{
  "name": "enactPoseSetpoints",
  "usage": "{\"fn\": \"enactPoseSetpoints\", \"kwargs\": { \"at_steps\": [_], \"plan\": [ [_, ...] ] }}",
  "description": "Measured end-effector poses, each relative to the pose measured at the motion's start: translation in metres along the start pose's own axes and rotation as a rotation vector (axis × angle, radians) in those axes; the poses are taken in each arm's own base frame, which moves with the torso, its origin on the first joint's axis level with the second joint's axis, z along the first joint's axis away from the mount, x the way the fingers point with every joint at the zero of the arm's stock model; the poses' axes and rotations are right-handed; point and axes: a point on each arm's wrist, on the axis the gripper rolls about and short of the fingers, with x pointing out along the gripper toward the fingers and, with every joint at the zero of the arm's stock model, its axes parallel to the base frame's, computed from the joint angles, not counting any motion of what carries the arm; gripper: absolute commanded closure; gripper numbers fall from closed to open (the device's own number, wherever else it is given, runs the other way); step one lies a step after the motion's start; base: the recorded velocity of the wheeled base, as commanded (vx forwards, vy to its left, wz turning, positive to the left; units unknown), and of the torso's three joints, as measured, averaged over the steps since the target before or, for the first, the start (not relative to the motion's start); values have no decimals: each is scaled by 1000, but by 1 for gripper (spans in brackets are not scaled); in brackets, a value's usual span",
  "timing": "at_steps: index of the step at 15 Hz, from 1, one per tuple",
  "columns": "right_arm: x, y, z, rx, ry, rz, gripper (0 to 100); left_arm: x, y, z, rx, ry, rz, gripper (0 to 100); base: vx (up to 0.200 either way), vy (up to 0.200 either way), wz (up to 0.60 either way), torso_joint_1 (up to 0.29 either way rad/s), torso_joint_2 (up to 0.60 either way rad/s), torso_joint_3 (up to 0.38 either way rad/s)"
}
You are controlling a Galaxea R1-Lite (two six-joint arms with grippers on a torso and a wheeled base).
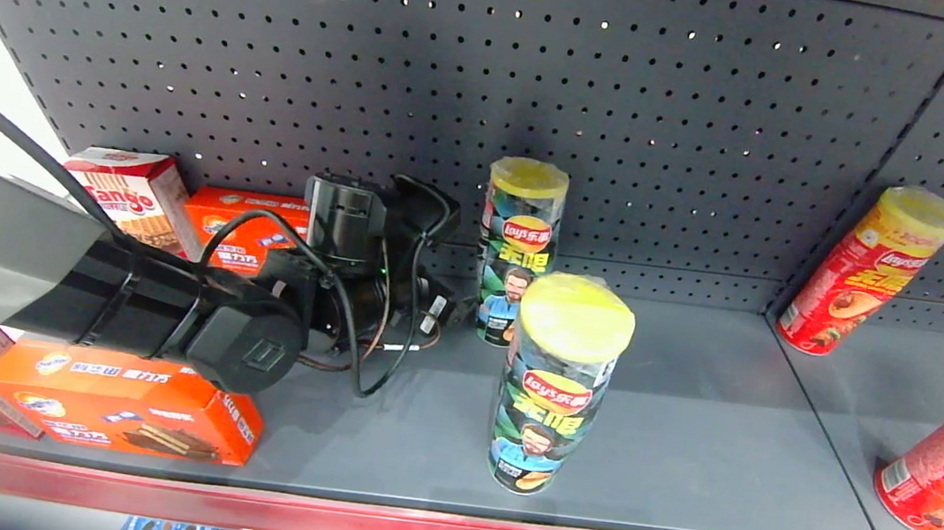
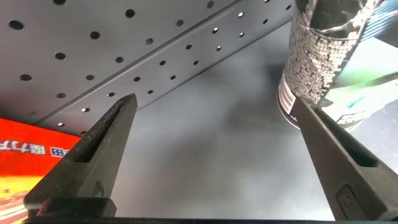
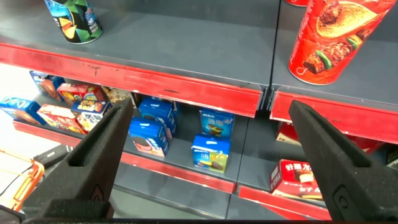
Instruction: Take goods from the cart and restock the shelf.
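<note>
Two fingers of the left gripper (image 2: 211, 155) stand spread with nothing between them, low over the grey shelf (image 1: 684, 431) at centre left of the head view, just left of the rear green chip can (image 1: 520, 248). A second green can (image 1: 558, 382) stands upright at mid-frame. Likewise spread and empty, the right gripper (image 3: 211, 155) faces a red can (image 3: 333, 40). An orange box (image 1: 123, 403) lies lower left.
</note>
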Motion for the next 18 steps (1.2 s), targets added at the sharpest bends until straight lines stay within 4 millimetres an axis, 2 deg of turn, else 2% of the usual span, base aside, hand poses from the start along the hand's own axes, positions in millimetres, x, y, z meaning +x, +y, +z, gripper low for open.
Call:
{"fn": "enactPoseSetpoints", "kwargs": {
  "at_steps": [5,10,14,18],
  "plan": [
    [0,0,0,0,0,0,0,1,-1,-1,0,2,-1,0,0,0,0,0,0,0],
    [0,0,0,0,0,0,0,2,8,-2,-6,6,22,0,0,0,0,0,0,0],
    [0,0,0,0,0,0,0,1,-7,3,-11,-10,-13,0,0,0,0,0,0,0],
    [0,0,0,0,0,0,0,2,-9,3,-14,-11,-18,0,0,0,0,0,0,0]
  ]
}}
